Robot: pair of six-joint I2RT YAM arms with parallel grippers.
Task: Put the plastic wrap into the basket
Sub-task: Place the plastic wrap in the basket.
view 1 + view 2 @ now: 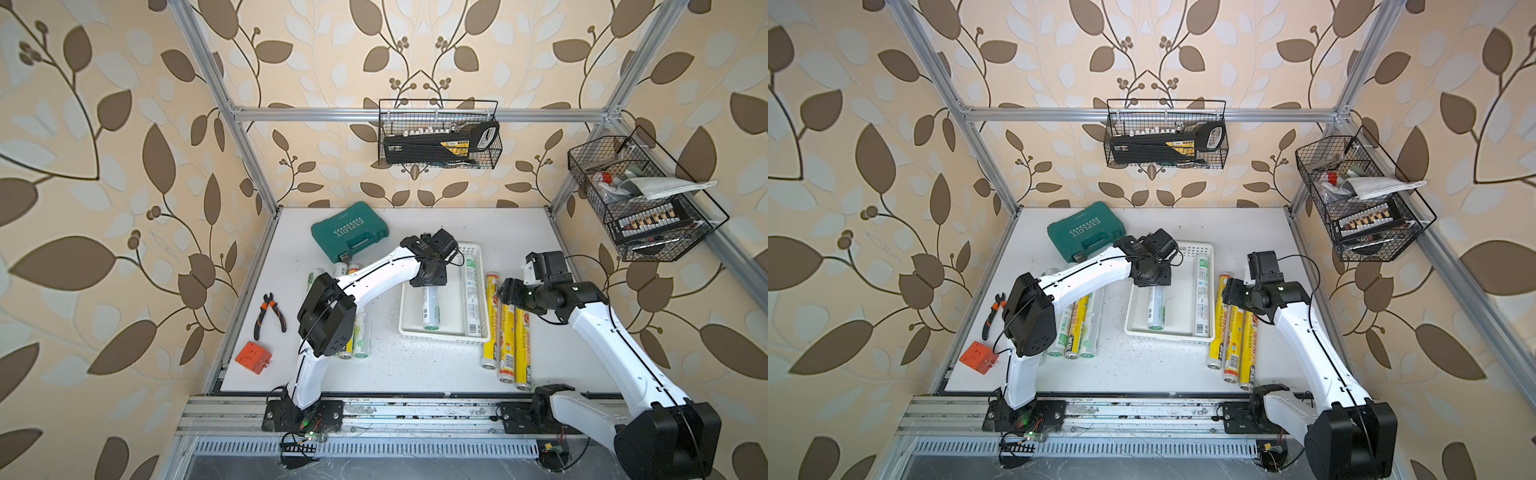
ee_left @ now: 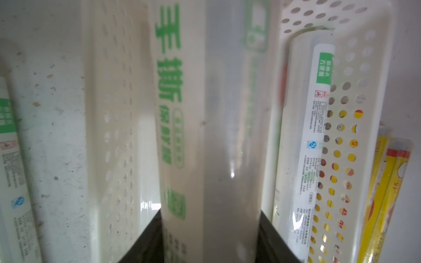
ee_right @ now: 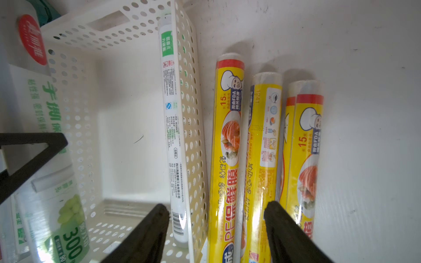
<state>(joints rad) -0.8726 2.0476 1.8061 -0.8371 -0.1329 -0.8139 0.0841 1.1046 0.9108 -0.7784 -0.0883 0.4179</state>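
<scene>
Table edge: the white table [image 1: 415,370] is bounded by aluminium frame posts at the far corners and a rail along the near side.
Open room: there is a bare strip in front of the basket, between the two groups of rolls, and bare surface at the far right corner.
Basket: the white perforated basket [image 1: 440,337] [image 1: 1167,333] sits mid-table with its long side running near to far.
Basket contents: a wall-side roll [image 1: 471,295] [image 3: 172,136], silvery-white with green print, lies flat along the right wall, and the middle holds the held roll.
Left gripper: the left gripper [image 1: 428,279] [image 2: 210,227] is clamped on the middle of the held roll [image 1: 431,309] [image 2: 205,113], inside the basket's outline. Whether the roll rests on the floor I cannot tell.
Right gripper: the right gripper [image 1: 509,291] [image 3: 216,218] has its jaws apart and holds nothing, above the yellow rolls.
Yellow rolls: three yellow rolls [image 1: 507,345] [image 3: 262,136] lie side by side on the table, the nearest one just beside the basket's right wall.
Left-hand rolls: the left-hand rolls [image 1: 1077,328] lie on the table under the left arm, so their count is unclear.
Clutter at left: a green tool case [image 1: 349,232], pliers [image 1: 270,316] and an orange block [image 1: 253,357] lie there.
Wire baskets: two black wire baskets [image 1: 440,133] hang on the frame, filled with tools.
</scene>
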